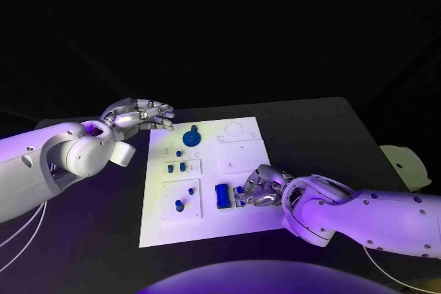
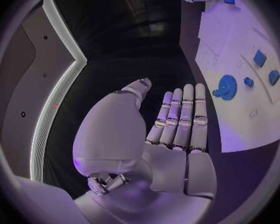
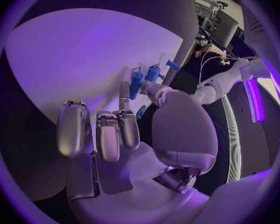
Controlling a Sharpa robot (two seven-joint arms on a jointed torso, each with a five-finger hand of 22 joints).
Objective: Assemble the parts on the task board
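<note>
Fingers (image 3: 118, 129) of right hand (image 1: 260, 187): curled, over the near-right part of the white board (image 1: 241, 225), tips above small blue pieces; in the right wrist view a finger and the thumb close together beside a blue peg (image 3: 135, 83); whether pinched or merely touched, cannot tell. Two further blue pegs (image 3: 154, 73) standing just beyond it on the board.
Long blue block (image 1: 222, 196): lying on its side on the board, just beside the right hand, on its left-arm side.
Fingers (image 2: 185, 117) of left hand (image 1: 139, 114): in the left wrist view straight, side by side, close together, holding nothing; thumb set apart. Hand over the black table (image 1: 312, 125), just off the far-left corner of the board, not touching it.
Blue round gear (image 1: 191, 138): flat on the far part of the board, near the left hand, apart from its fingers.
Two small blue squares (image 1: 172, 169): in a framed section mid-board, left side.
Small blue knobs (image 1: 179, 206): in the framed section nearer the robot, left of the long block.
</note>
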